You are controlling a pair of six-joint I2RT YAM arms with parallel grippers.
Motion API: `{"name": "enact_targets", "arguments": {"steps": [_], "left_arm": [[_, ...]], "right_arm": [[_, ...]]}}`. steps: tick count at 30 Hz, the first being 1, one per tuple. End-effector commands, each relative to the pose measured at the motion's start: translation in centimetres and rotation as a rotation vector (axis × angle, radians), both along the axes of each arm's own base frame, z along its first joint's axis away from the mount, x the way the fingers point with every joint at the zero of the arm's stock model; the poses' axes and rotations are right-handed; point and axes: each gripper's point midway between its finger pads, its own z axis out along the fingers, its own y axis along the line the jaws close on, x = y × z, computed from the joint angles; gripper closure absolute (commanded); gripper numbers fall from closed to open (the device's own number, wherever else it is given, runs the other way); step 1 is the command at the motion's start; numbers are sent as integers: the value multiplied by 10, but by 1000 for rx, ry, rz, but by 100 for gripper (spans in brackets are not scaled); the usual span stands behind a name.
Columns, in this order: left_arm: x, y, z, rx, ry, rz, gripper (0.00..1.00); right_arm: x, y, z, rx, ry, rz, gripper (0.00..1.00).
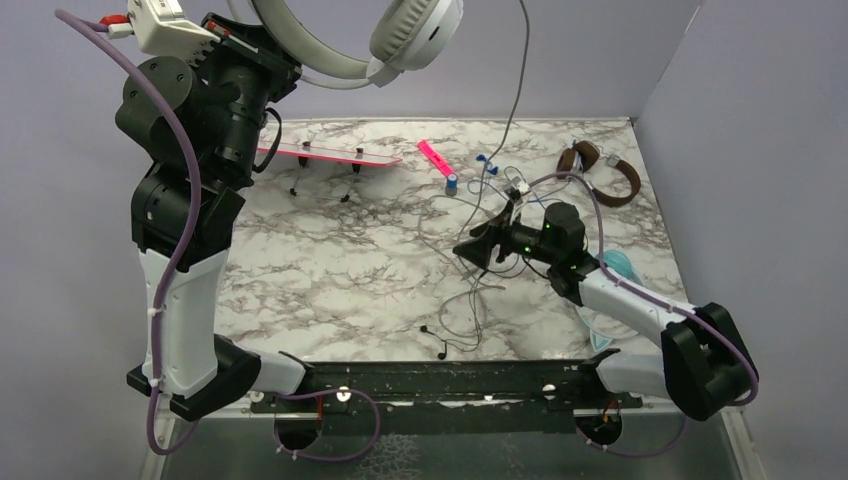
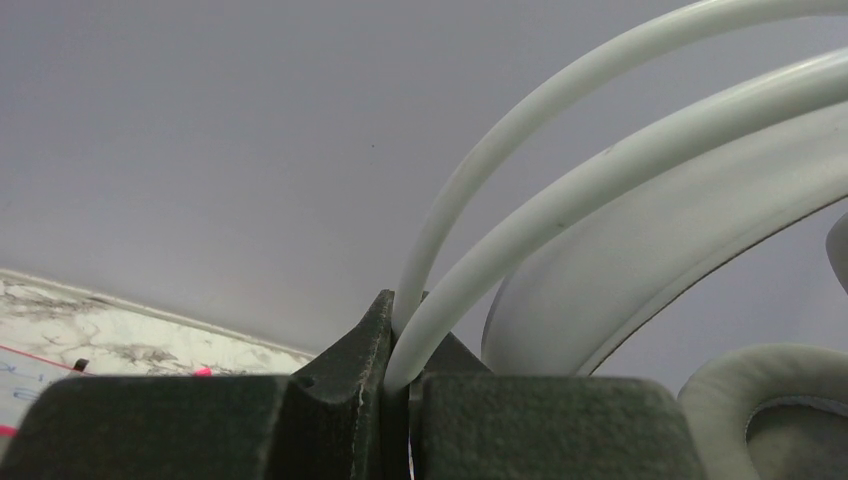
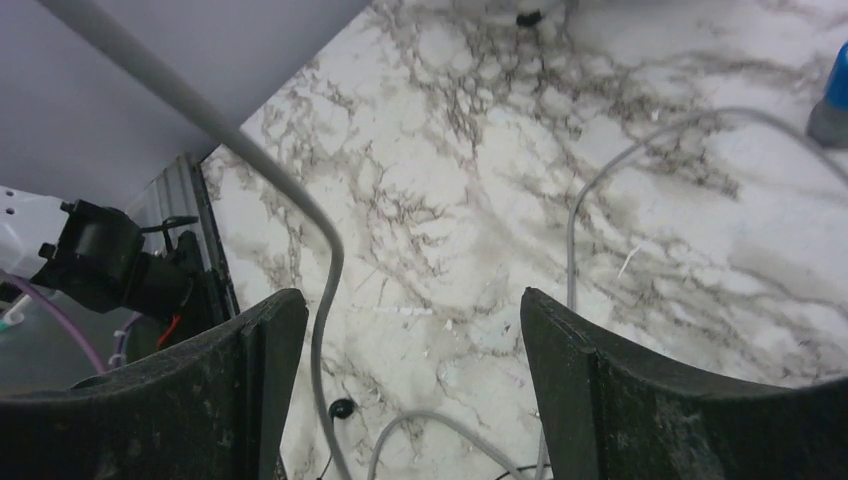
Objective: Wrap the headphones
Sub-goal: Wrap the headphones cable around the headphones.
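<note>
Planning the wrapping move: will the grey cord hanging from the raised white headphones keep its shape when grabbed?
Probably floppy: the cord hangs slack from the headphones and curls loosely on the table. It looks thin and smooth, so it might slide through the right gripper.

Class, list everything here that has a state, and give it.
white-grey headphones: held aloft, unwrapped.
cord: hanging loose to table.
brown headphones: lying on table.
teal headphones: partly hidden under right arm.
left gripper: shut on white-grey headphones.
right gripper: open, low over table.
</note>
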Motion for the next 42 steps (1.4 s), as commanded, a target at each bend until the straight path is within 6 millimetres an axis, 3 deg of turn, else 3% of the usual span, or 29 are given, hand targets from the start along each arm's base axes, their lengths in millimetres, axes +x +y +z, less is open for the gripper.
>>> {"name": "enact_targets", "arguments": {"steps": [1,4,8,17,26,29,33,35,37,40,42], "left_arm": [[-19,7,30,-89,-99,-18,100],[-20,4,29,-97,-96,-39,100],[-23,0,33,-108,-104,-67,100],[-22,3,37,-104,-115,-49,100],[-14,-3,31,-96,-95,-57,100],[-13,-6,30,-97,-93,-71,100],[-16,-10,30,-86,-94,-100,100],[-21,-19,30,-54,-103,-154,100],[-31,-39,29,15,-130,-266,100],[-56,-92,16,177,-201,-580,100],[-81,-129,-10,265,-221,-860,100]], "right_arm": [[17,-4,58,40,-190,-58,17],[20,4,75,95,-231,-27,19],[19,16,73,141,-202,38,23],[-17,12,24,180,-47,99,31],[-36,3,24,191,39,89,32],[-39,4,22,182,41,110,40],[-33,-5,9,164,53,65,62],[-21,-16,5,155,55,28,75],[-2,-32,2,134,60,-26,95],[24,-49,6,110,36,-41,100],[40,-51,8,58,2,-29,100]]}}
